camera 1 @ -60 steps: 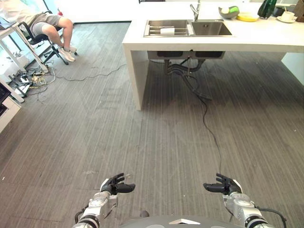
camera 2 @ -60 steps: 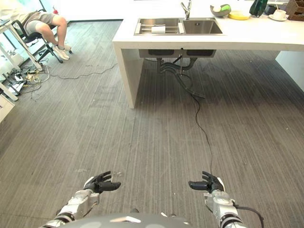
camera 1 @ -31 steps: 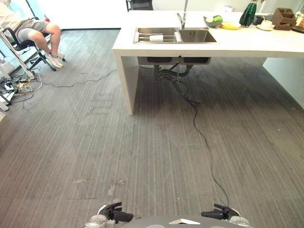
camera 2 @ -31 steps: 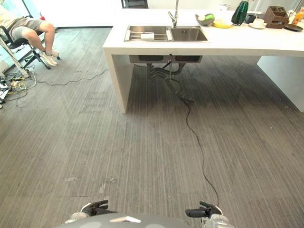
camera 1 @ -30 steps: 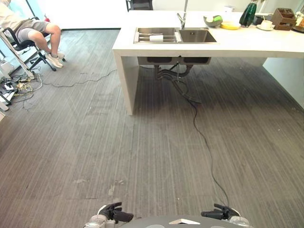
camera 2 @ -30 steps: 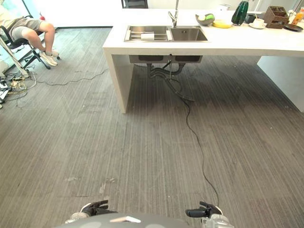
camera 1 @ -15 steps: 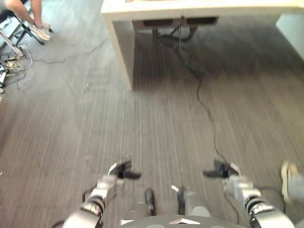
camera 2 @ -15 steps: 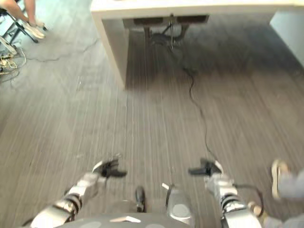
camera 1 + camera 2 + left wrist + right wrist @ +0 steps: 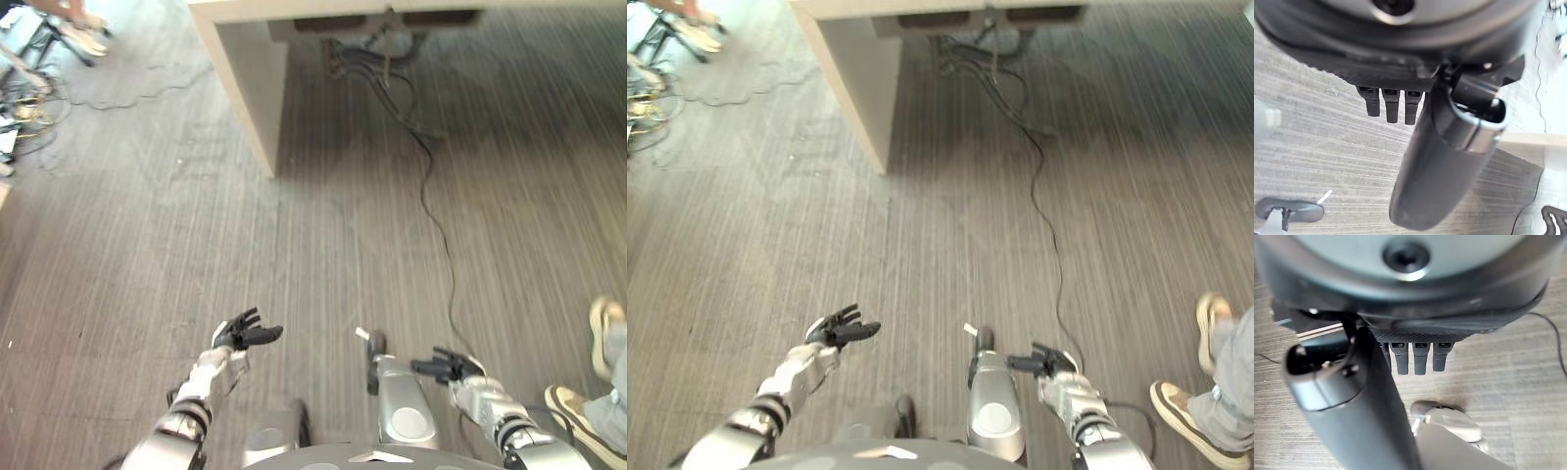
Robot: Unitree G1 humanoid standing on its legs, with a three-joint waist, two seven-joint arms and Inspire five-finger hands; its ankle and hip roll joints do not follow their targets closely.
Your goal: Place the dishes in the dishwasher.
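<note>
Both my hands hang low over the floor (image 9: 147,225), carrying nothing. My left hand (image 9: 238,335) has its fingers (image 9: 1385,102) straight and spread, thumb out — slack, nothing in it. My right hand (image 9: 449,366) looks the same in its wrist view: fingers (image 9: 1420,358) straight, thumb standing free, my own leg and foot over the floor past them.

No dish and no dishwasher can be made out from here, so I cannot say where either sits. What I do see ahead is the white leg and underside edge of the bench (image 9: 250,88), with dark pipes (image 9: 367,61) under it and a cable (image 9: 439,235) trailing across the floor toward me. At my right there is a person's shoe (image 9: 1181,411) (another just behind it), near my right hand but not touching. Far off at my left a tangle of wires (image 9: 24,108) lies by a chair's legs.

My judgement: the task is barely begun — I am walking toward the bench, and the dishes are most likely up on top of it. Dishes should be stiff, smooth, fairly light and breakable, perhaps slippery if wet. I would take a plate by its rim, thumb on top and fingers beneath, and a cup round its body, not by the handle alone. The cable is a tripping risk, and the person stands close on that side.
</note>
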